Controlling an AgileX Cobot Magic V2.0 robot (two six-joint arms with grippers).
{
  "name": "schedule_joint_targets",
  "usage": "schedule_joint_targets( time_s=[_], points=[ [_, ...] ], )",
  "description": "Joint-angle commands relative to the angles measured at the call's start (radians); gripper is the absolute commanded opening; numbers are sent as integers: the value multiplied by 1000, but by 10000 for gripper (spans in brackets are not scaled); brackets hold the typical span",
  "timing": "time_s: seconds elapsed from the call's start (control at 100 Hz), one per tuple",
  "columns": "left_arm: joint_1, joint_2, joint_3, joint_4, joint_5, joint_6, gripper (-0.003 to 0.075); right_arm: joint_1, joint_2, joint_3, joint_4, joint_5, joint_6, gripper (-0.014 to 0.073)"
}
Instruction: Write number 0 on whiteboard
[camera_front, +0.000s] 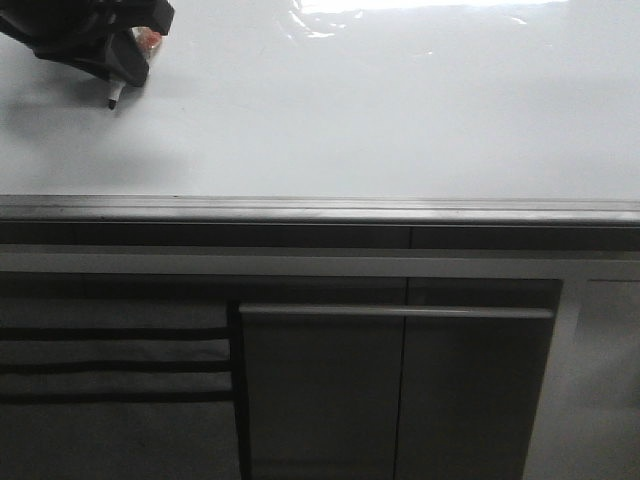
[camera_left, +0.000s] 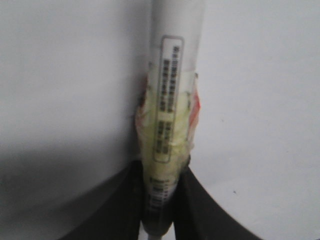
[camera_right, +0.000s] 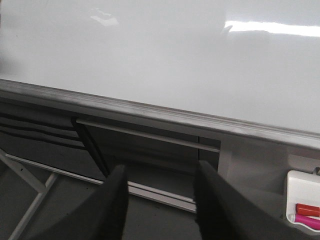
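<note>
The whiteboard (camera_front: 380, 110) is a large glossy white board with glare at its top and a grey ledge (camera_front: 320, 208) along its lower edge. No number 0 shows on it. My left gripper (camera_front: 128, 55) is at the board's upper left, shut on a white marker (camera_left: 172, 95) wrapped in yellowish tape. The marker's dark tip (camera_front: 112, 101) points down at the board surface, touching it or just off it. My right gripper (camera_right: 160, 185) is open and empty, low in front of the cabinet, below the ledge (camera_right: 165, 116).
Dark grey cabinet panels (camera_front: 400, 390) with a horizontal handle bar (camera_front: 395, 312) stand below the board. A white tray (camera_right: 303, 202) with an orange and a pink marker hangs at the right in the right wrist view.
</note>
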Motion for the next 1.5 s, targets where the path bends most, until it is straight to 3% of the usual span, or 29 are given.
schedule_joint_targets(
  time_s=[0.0,0.29,0.49,0.66,0.8,0.91,1.15,1.49],
  points=[
    [4,-42,-36,32,-39,4,6,1,9,-39,-1,-81,-11,278],
    [-120,-195,-36,71,222,278,-11,4,45,-165,30,54,-24,278],
    [-291,-320,-36,62,488,437,-11,62,159,-239,256,135,-322,278],
    [-441,-337,-36,10,656,502,-11,112,302,-352,287,280,-515,278],
    [-550,-335,-36,-7,673,502,-11,140,421,-445,337,438,-720,278],
    [-608,-328,-36,-7,673,502,-11,158,494,-498,400,475,-829,278],
    [-634,-326,-36,-7,673,502,-11,203,566,-574,553,514,-1105,279],
    [-634,-326,-36,-7,673,502,-11,343,633,-585,548,322,-1171,279]
  ],
)
